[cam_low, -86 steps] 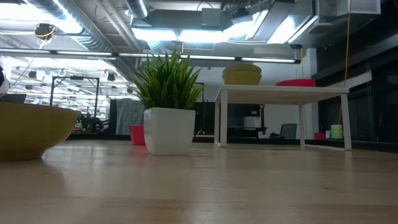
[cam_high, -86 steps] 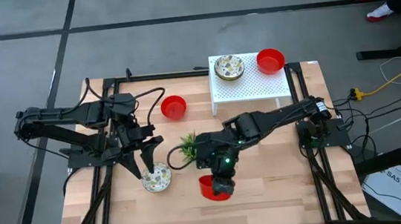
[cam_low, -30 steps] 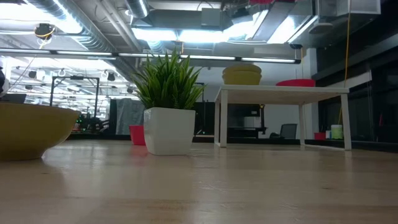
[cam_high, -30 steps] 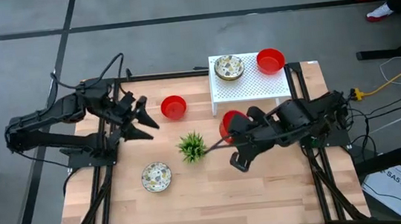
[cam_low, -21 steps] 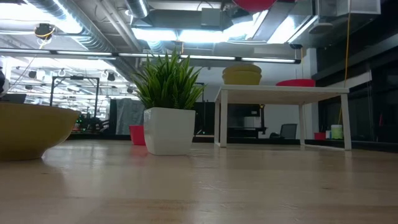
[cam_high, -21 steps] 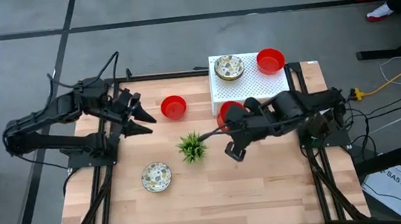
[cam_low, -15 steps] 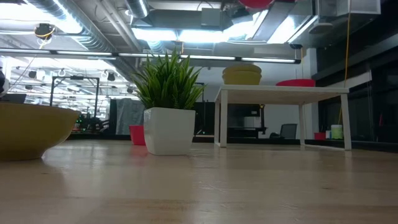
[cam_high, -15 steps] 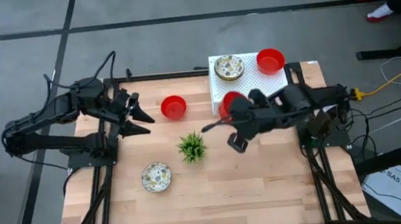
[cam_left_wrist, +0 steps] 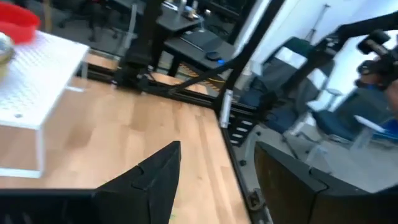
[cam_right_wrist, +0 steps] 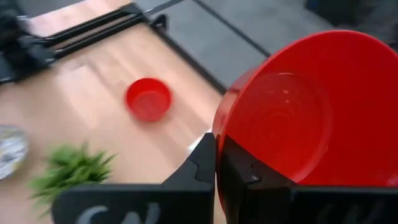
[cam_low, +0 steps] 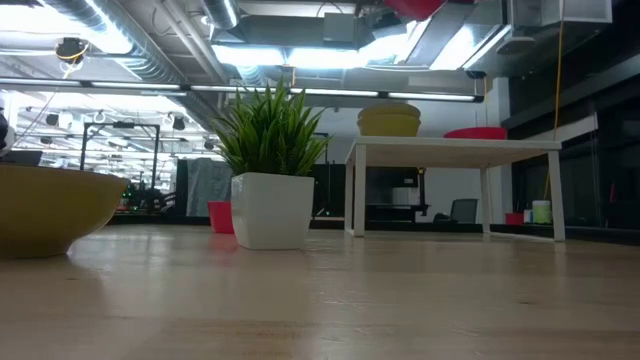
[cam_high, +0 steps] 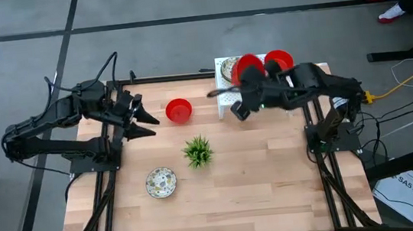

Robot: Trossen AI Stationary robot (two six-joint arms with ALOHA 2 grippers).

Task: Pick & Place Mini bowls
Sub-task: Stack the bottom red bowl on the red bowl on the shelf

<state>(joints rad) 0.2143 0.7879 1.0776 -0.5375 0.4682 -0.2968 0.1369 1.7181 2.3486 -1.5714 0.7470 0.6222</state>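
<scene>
High view showed a red bowl (cam_high: pixel 248 68) held aloft in the right claw (cam_high: pixel 244 88), over the white stand (cam_high: pixel 262 94) and covering part of the speckled bowl (cam_high: pixel 226 69) that sat on it. Right wrist view had the claw's fingers (cam_right_wrist: pixel 208 163) clamped together on that bowl's rim, the bowl tipped on edge with its hollow facing the camera. A second red bowl (cam_high: pixel 281 61) sat on the stand just beside the held one. A third red bowl (cam_high: pixel 179 110) rested on the wooden desk (cam_high: pixel 274 177), left of the stand and well apart from it. Another speckled bowl (cam_high: pixel 160 182) lay on the desk toward the front left, near the small plant (cam_high: pixel 198 151) at the middle.

Low view caught the held bowl (cam_low: pixel 412 8) at the very top, above the stand (cam_low: pixel 455 150) with its speckled bowl (cam_low: pixel 389 120), and the plant (cam_low: pixel 270 165) in its white pot.

Left claw (cam_high: pixel 148 121) hovered above the desk's left rear part, near the third red bowl but not touching it, its fingers (cam_left_wrist: pixel 152 174) spread apart and holding nothing
</scene>
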